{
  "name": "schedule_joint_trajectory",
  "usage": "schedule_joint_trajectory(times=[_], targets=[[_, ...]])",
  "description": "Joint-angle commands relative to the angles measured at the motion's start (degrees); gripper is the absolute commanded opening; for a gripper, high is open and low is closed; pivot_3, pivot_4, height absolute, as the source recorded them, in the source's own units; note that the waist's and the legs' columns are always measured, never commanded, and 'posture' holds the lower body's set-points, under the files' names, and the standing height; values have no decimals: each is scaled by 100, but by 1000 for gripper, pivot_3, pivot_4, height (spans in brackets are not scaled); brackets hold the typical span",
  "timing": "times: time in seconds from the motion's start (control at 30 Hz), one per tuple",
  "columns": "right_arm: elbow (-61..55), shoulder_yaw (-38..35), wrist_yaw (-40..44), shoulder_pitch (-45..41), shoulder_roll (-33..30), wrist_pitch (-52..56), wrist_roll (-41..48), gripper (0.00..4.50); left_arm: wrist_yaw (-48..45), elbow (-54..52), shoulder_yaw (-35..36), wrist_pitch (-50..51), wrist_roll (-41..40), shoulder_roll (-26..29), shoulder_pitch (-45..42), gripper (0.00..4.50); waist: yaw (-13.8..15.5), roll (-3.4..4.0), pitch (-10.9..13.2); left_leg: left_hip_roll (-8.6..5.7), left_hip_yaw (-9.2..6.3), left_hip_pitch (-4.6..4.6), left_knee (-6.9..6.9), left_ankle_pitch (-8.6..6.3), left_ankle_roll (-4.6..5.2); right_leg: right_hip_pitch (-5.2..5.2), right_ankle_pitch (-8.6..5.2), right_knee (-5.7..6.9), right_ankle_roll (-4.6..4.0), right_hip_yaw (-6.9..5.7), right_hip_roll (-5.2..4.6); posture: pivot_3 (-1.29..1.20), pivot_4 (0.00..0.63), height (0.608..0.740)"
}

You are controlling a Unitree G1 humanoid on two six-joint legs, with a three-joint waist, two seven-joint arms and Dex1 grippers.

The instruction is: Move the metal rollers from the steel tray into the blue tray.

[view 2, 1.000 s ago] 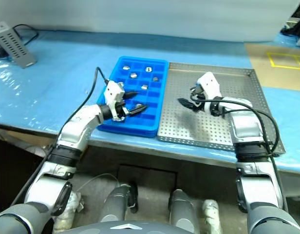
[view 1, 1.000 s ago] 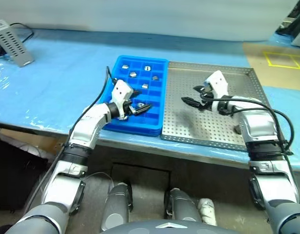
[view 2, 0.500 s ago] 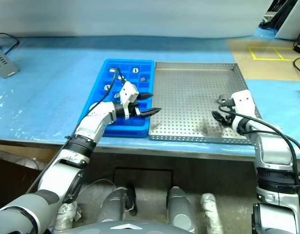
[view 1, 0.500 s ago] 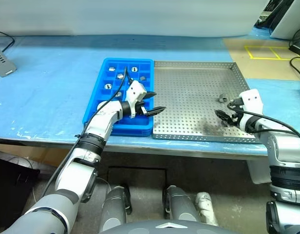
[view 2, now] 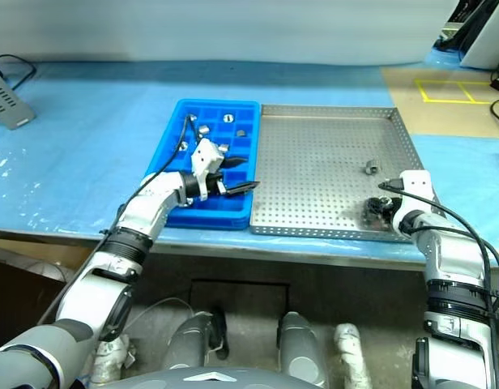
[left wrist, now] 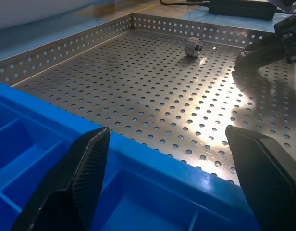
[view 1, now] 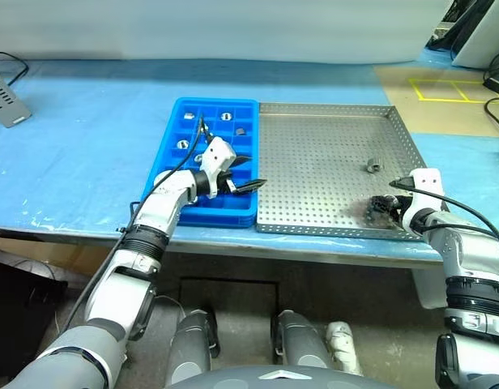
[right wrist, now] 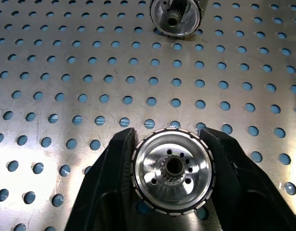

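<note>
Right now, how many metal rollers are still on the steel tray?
2. One roller sits clamped in the right gripper near the steel tray's front right corner. The other roller lies free, farther back near the right rim. None seems hidden.

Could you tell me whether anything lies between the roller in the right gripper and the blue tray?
Nothing visible blocks it: bare steel tray lies between the right gripper, shut on a roller, and the blue tray. The left gripper hovers open over that tray's near edge.
</note>
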Motion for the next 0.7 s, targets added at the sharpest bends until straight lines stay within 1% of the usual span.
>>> schedule_joint_trajectory(times=[0.03, 0.07, 0.17, 0.23, 0.27, 0.33, 0.43, 0.5, 0.6, 0.7], targets=[[-356, 231, 339, -245, 322, -25, 473, 1663, 91, -423, 205, -2, -50, 149, 55, 4039, -22, 0, 0, 1, 0, 0, 0, 0, 0, 0, 0, 1, 0, -1, 0, -345, 150, 740], [-441, 228, 393, -398, 438, -6, 616, 1663, 115, -473, 232, 17, -49, 190, 73, 4039, -46, 0, 0, 2, 0, 2, 0, 0, -1, -3, 0, 4, 0, -1, 0, -313, 150, 740], [-466, 229, 595, -1368, 949, -25, 1176, 1663, 245, -879, 356, 180, -77, 367, 276, 4039, -54, 7, 1, 6, 0, 4, 0, 6, -10, -21, 10, 23, -15, 2, 1, -248, 150, 740], [-485, 548, 976, -1810, 1092, -77, 1336, 1663, 368, -1347, 520, 441, -220, 482, 523, 4039, -13, 10, 2, 6, 0, -1, -1, 13, -25, -34, 13, 40, -20, 1, 0, -189, 150, 740], [-456, 784, 1227, -1968, 1121, -155, 1342, 1663, 441, -1561, 605, 537, -252, 551, 671, 4039, 33, 10, 2, 7, 0, -1, -2, 9, -39, -36, 13, 45, -20, 1, 1, -147, 150, 740], [-351, 1030, 1498, -2139, 1124, -266, 1341, 1663, 539, -1789, 675, 665, -274, 627, 817, 4039, 213, 6, 0, 22, -2, 0, -9, 10, -49, -34, 12, 43, -22, -14, 4, -95, 150, 740], [290, 1930, 2094, -2485, 1109, -845, 805, 1663, 866, -2432, 934, 853, -242, 880, 1435, 4039, 440, 5, -1, 31, -2, -5, -21, 13, -55, -34, 11, 36, -23, -30, 7, -16, 150, 740], [750, 2279, 2288, -2657, 1102, -1218, 512, 1663, 1026, -2760, 1051, 1008, -287, 971, 1678, 4039, 562, 5, -1, 30, 0, -17, -22, 13, -54, -42, 11, 32, -23, -32, 6, 34, 150, 740], [1854, 2548, 2206, -3138, 1274, -1675, 103, 1663, 1254, -3317, 1224, 1214, -281, 1124, 2123, 4039, 759, 4, 1, 24, -1, -48, -21, 14, -57, -66, 11, 34, -23, -39, 0, 98, 150, 740], [2960, 2482, 1891, -3652, 1443, -2149, -160, 1663, 1443, -3668, 1344, 1388, -333, 1167, 2354, 4039, 853, 5, 2, 19, -1, -51, -19, 15, -64, -71, 11, 36, -23, -37, -4, 135, 150, 740]])
